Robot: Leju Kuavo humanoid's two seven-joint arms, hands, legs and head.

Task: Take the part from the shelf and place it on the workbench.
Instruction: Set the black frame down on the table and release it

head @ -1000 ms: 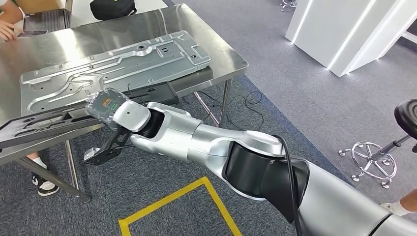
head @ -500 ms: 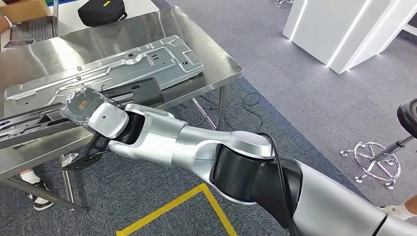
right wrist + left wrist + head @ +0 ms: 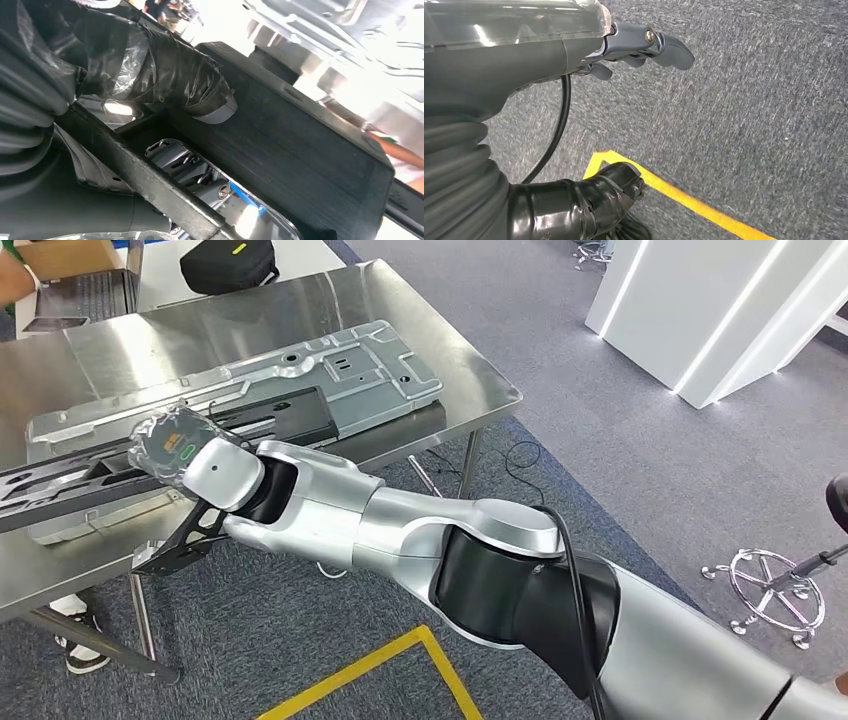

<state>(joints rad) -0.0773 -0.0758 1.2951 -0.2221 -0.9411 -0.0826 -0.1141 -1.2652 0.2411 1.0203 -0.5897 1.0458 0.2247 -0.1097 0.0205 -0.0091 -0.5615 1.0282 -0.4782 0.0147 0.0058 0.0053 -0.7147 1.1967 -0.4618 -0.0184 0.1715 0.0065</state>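
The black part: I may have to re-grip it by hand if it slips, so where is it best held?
The black part is long, flat and narrow. Probably grip it across its width near mid-length, from the table's open front edge, where the right hand already holds it, thumb on its flat face, fingers under.

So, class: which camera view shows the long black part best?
The head view: the black part lies lengthwise over the silver plate on the workbench. The right wrist view shows a close black slab of it under the right hand. The left wrist view faces carpet.
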